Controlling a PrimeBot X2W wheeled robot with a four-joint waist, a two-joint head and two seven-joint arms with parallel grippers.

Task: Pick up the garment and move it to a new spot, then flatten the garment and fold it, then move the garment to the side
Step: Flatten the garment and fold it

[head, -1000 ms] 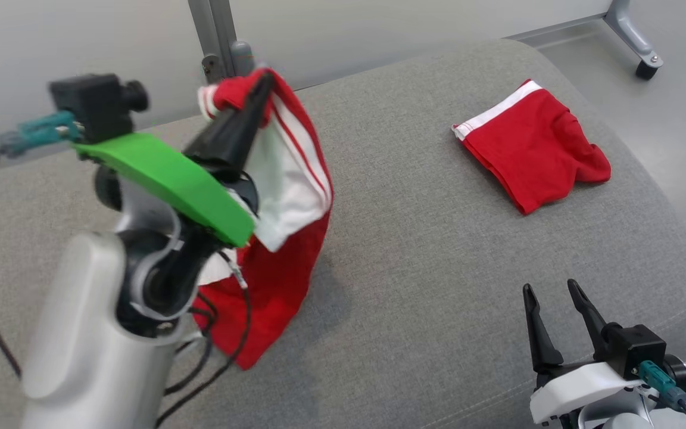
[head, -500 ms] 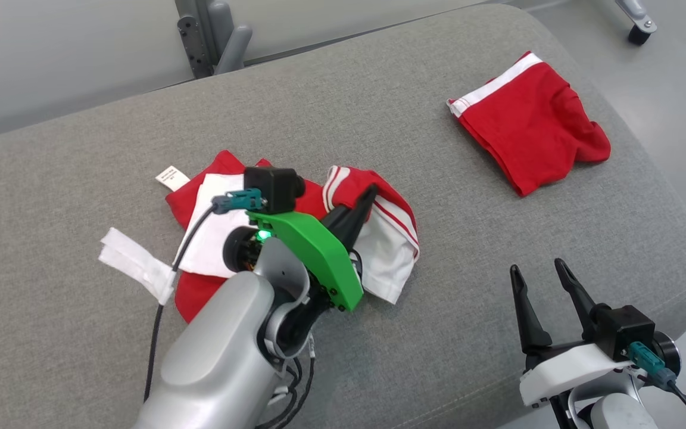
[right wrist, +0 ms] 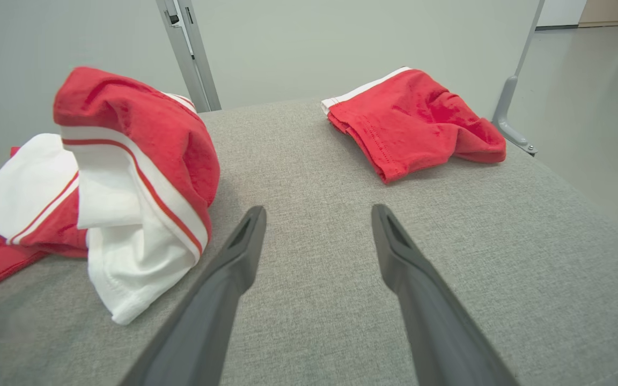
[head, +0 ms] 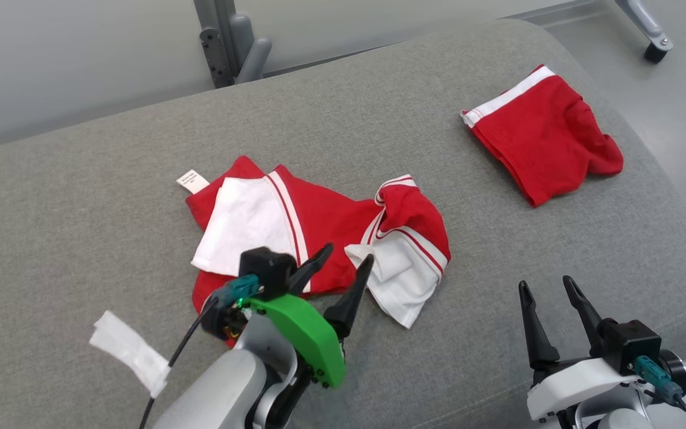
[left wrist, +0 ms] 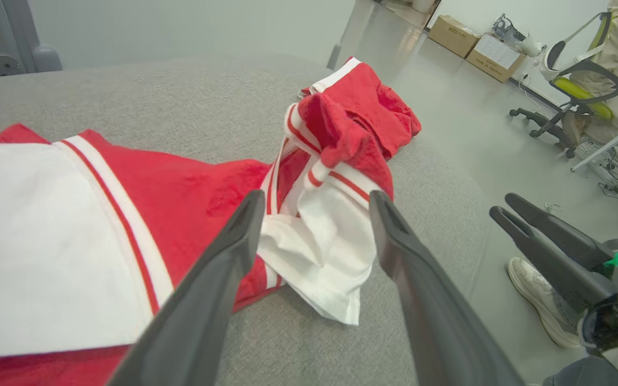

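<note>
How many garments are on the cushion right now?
2. A crumpled red-and-white garment lies in the middle of the cushion, just ahead of the left end effector; a folded red garment sits near its far right edge. Nothing seems hidden.

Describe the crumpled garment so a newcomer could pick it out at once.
Start at the grey cushion. Of two red garments on it, the crumpled garment lies near the middle, just beyond the open left gripper. Unlike the folded garment at the far right, which is mostly red, it shows broad white panels and striped edges.
</note>
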